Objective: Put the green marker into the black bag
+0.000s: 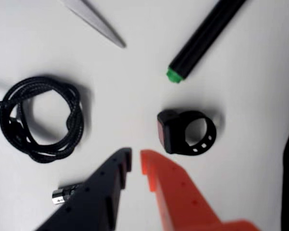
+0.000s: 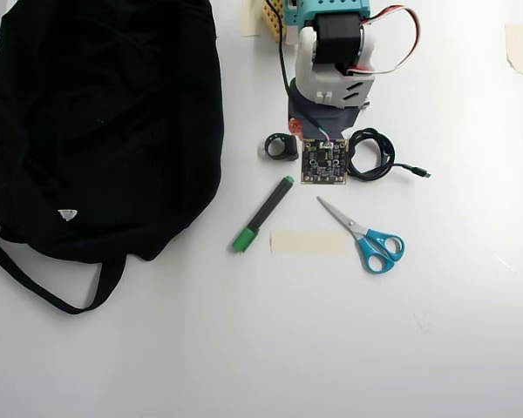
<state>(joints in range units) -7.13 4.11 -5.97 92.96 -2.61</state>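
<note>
The green marker [image 2: 266, 209] lies slanted on the white table, its green cap toward the lower left in the overhead view. The wrist view shows its black barrel [image 1: 207, 33] running to the top edge, with a small green end nearest me. My gripper [image 1: 136, 161] hovers short of that end. Its black and orange fingers are almost touching, with nothing between them. The black bag [image 2: 105, 113] fills the left of the overhead view, its strap trailing below. In the overhead view my arm [image 2: 331, 61] hides the fingertips.
A black ring-shaped piece [image 1: 168, 130] [image 2: 289, 150] sits between gripper and marker. A coiled black cable [image 1: 76, 120] [image 2: 386, 158], a small battery [image 1: 65, 194], blue-handled scissors [image 2: 366, 235] and a tape strip [image 2: 308, 242] lie around.
</note>
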